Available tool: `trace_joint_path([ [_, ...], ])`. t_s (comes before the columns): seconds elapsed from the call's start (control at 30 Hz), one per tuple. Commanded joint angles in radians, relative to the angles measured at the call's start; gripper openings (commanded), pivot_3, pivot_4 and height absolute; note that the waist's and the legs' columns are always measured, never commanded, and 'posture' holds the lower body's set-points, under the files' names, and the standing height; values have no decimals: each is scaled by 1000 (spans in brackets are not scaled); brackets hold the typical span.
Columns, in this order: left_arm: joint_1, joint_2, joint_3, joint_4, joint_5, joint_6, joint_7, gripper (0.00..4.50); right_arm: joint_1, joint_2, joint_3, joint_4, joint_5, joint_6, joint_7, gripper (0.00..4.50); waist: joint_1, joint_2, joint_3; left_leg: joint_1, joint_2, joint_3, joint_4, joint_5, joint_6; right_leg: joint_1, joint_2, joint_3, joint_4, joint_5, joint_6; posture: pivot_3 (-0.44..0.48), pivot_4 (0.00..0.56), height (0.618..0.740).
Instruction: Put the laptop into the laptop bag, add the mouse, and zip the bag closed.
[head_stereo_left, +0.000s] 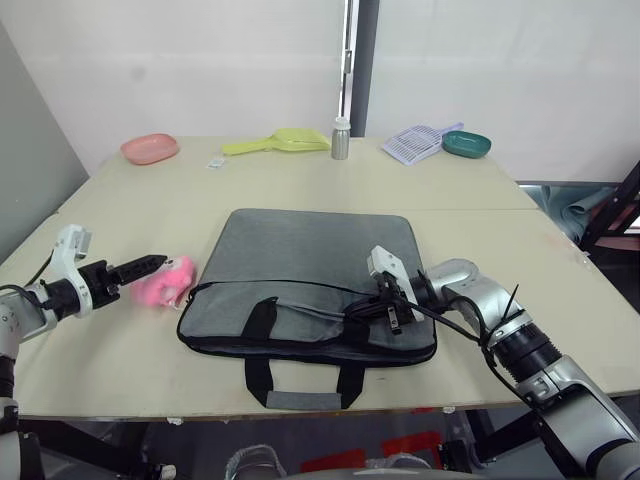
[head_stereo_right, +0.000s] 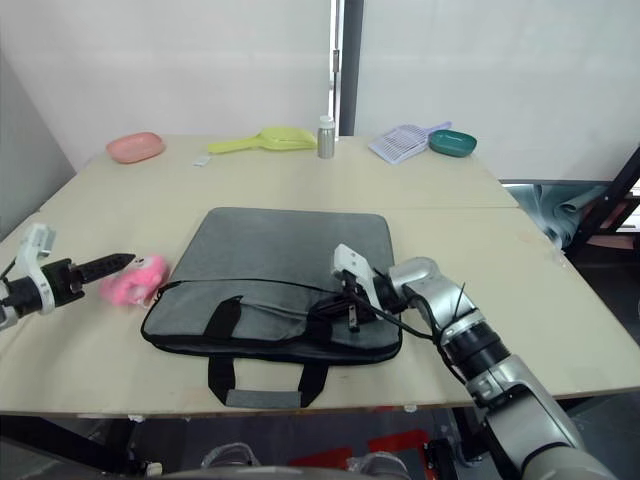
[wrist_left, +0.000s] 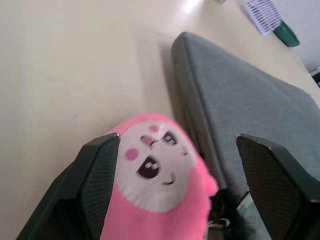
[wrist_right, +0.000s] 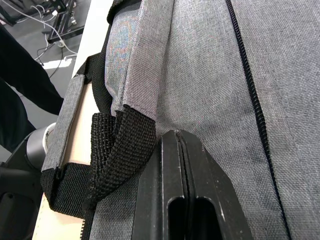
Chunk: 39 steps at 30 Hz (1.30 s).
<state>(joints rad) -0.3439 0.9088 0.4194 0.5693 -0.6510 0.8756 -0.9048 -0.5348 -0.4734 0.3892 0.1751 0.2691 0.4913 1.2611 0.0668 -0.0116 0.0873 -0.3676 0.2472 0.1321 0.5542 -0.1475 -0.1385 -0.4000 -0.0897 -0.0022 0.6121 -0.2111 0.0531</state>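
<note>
The grey laptop bag (head_stereo_left: 300, 262) lies flat in the middle of the table, its black strap handles (head_stereo_left: 262, 378) toward the near edge. My right gripper (head_stereo_left: 365, 308) rests on the bag's front right part beside a handle strap (wrist_right: 120, 145), fingers shut together; the black zip (wrist_right: 250, 85) runs just past them. I cannot tell whether anything is pinched between them. My left gripper (head_stereo_left: 150, 265) is open at the bag's left, its fingers (wrist_left: 97, 170) on either side of a pink plush toy (head_stereo_left: 167, 282). The laptop and the mouse are out of view.
Along the table's far edge stand a pink dish (head_stereo_left: 149, 148), a yellow scoop (head_stereo_left: 280, 141), a small metal bottle (head_stereo_left: 341, 139), a white-and-purple scoop (head_stereo_left: 415, 143) and a green bowl (head_stereo_left: 467, 143). The table's near edge (head_stereo_left: 400, 408) runs just below the bag's handles.
</note>
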Motion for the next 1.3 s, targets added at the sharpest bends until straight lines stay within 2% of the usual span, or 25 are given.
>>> trace_joint_path([
  [0.03,-46,10,-1,88,39,-33,-8,3895,78,-38,75,56,-83,70,-31,34,0,0,0,0,0,0,0,0,0,0,0,0,0,0,0,0,150,740],
  [0.27,-19,-7,-58,73,82,-29,-57,3895,86,-40,72,40,-79,78,-43,34,0,0,0,0,0,1,-3,0,0,0,0,0,-2,0,0,0,150,740],
  [0.37,-22,-16,-59,69,90,-32,-56,3068,83,-35,75,41,-81,78,-46,0,0,0,0,0,0,1,-4,0,-1,0,0,0,-2,0,0,0,150,740],
  [0.5,-10,-12,-48,30,78,-21,-74,1680,78,-32,75,45,-81,76,-47,0,0,0,0,0,0,1,-4,0,-1,0,0,0,-2,-1,0,0,150,740],
  [0.6,22,-3,-43,-38,64,0,-94,589,79,-33,74,44,-81,78,-48,0,-1,1,0,0,0,1,-4,0,-1,0,0,0,-3,-1,1,0,150,740],
  [0.67,57,1,-40,-110,47,21,-111,32,79,-34,75,46,-84,81,-53,0,-1,1,0,0,0,1,-5,0,-1,-1,0,0,-4,-1,1,0,150,740],
  [0.8,131,11,-45,-231,50,33,-119,32,76,-23,79,58,-98,108,-87,0,-3,1,0,0,0,2,-7,0,-1,-1,0,0,-5,-1,1,0,150,740],
  [0.93,222,65,-46,-382,44,48,-161,32,54,1,79,97,-125,130,-146,0,-11,1,1,0,0,1,-10,-1,-1,-2,0,1,-6,-1,2,0,150,740],
  [1.0,264,103,-47,-415,56,32,-191,32,47,9,81,114,-130,134,-163,0,-15,1,1,0,0,1,-11,-1,-2,-2,0,1,-6,-2,2,0,150,740],
  [1.1,312,149,-47,-432,71,9,-229,32,46,15,85,122,-129,133,-172,0,-17,1,1,0,0,1,-15,-1,-2,-4,0,1,-6,-10,16,0,150,740],
  [1.3,471,228,-10,-497,87,-66,-340,32,50,29,94,119,-123,136,-180,0,-23,1,1,0,0,0,-23,-1,-2,-8,1,3,-8,-10,16,0,150,740],
])
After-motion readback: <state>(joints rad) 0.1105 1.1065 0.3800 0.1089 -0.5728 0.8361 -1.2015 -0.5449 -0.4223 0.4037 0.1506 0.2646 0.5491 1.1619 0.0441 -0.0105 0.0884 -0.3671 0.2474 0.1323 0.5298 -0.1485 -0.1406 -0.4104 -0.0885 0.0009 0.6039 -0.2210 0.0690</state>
